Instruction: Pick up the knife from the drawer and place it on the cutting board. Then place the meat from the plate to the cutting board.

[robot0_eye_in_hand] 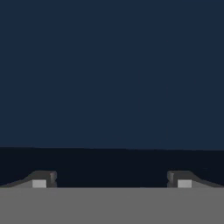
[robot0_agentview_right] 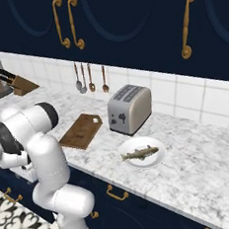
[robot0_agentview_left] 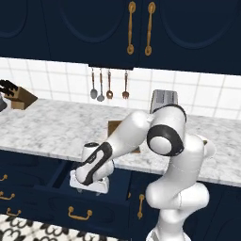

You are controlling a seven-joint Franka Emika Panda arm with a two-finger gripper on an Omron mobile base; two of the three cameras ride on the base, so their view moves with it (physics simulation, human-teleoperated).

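While your pincer hangs spread and empty inside the open drawer, facing bare navy wall, the knife isn't in sight. Expect it light, stiff and slick; pinch across the handle, never the blade.

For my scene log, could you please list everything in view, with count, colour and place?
Cutting board: 1, brown, counter left of toaster.
Toaster: 1, silver, counter by wall.
Plate: 1, white, counter right of toaster.
Meat: 1, brownish, on plate.
Knife block: 1, tan, black handles, far left.
Utensils: 4, hanging on wall.
Drawer: 1, navy, open under counter.
Gripper: 1, open, inside drawer.
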